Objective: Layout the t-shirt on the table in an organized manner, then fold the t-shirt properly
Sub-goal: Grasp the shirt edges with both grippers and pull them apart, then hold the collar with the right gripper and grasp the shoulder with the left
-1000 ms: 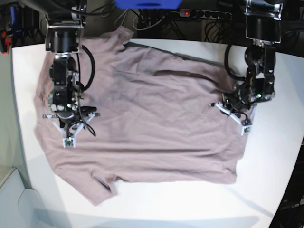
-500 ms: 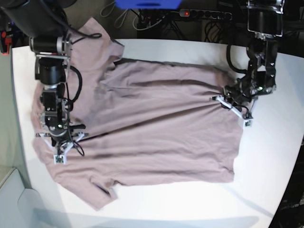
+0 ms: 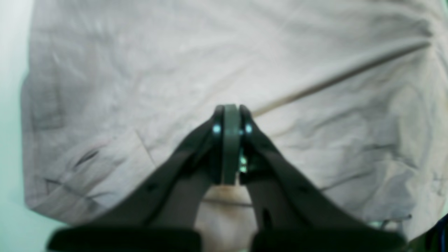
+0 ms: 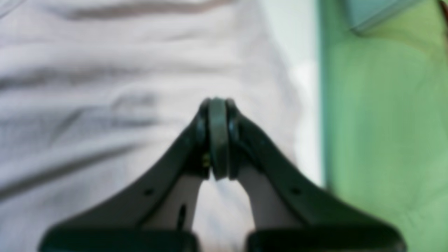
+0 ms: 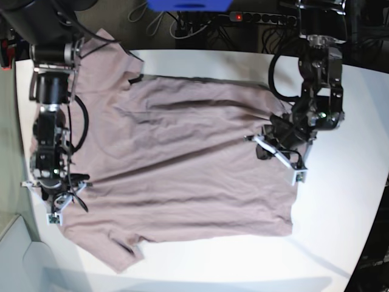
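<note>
Pinching both side edges of the wrinkly mauve-pink cotton t-shirt (image 5: 182,158) with my clenched left gripper (image 5: 275,152) and right gripper (image 5: 56,193), I stretch it flat across the smooth white table (image 5: 340,201).

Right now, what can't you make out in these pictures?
- Whether either hand pinches cloth: both wrist views are blurred; the left hand and right hand cover their own tips.
- Dusty mauve-pink cloth t-shirt: its upper sleeve is hidden behind the right arm, base view.
- White matte table: cut off at the frame's edges.
</note>
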### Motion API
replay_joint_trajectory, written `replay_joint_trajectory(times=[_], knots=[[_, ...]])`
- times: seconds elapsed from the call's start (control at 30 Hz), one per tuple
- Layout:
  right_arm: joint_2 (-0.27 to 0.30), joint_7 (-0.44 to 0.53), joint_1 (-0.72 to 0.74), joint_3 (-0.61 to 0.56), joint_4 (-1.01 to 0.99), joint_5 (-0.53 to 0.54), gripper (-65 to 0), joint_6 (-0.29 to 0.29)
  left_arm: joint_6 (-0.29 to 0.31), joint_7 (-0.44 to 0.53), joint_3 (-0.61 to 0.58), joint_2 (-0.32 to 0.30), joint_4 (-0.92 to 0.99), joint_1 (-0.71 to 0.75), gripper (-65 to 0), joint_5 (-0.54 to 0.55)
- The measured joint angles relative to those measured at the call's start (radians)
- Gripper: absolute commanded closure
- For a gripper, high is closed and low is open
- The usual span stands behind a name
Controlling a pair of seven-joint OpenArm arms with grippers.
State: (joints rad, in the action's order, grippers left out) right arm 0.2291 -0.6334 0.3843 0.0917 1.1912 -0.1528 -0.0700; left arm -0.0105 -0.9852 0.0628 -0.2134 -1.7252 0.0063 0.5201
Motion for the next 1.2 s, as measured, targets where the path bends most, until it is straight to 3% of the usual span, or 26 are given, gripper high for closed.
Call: replay_joint_trajectory(times=[0.17,0.47,0.63,0.77,1.07,1.2], knots=[[-0.057,-0.183,-0.234,-0.001,0.3,0.009,0.0,0.0,0.005,0.005,0.047,0.01,0.106,-0.029,-0.1,-0.01],[-0.108,-0.183,-0.459,-0.003,0.4,0.014,0.0,-0.004,0.001,0.211,0.076,0.005,0.529,-0.27,-0.1,-0.009],[-0.102,-0.174,-0.484,-0.001,0.398,0.01,0.0,-0.004,0.008,0.3,0.076,0.009,0.756,-0.403,-0.1,-0.009],[-0.097,-0.14,-0.487,-0.001,0.367,0.01,0.0,-0.001,0.023,0.426,0.078,-0.002,0.88,-0.405,-0.1,0.018],[-0.053,-0.013,-0.417,0.021,0.227,0.022,0.0,0.007,0.06,0.518,0.077,-0.072,0.955,-0.396,-0.1,0.043],[-0.05,-0.034,-0.374,0.05,0.19,0.023,0.0,0.005,0.06,0.505,0.078,-0.1,0.951,-0.386,-0.1,0.05]])
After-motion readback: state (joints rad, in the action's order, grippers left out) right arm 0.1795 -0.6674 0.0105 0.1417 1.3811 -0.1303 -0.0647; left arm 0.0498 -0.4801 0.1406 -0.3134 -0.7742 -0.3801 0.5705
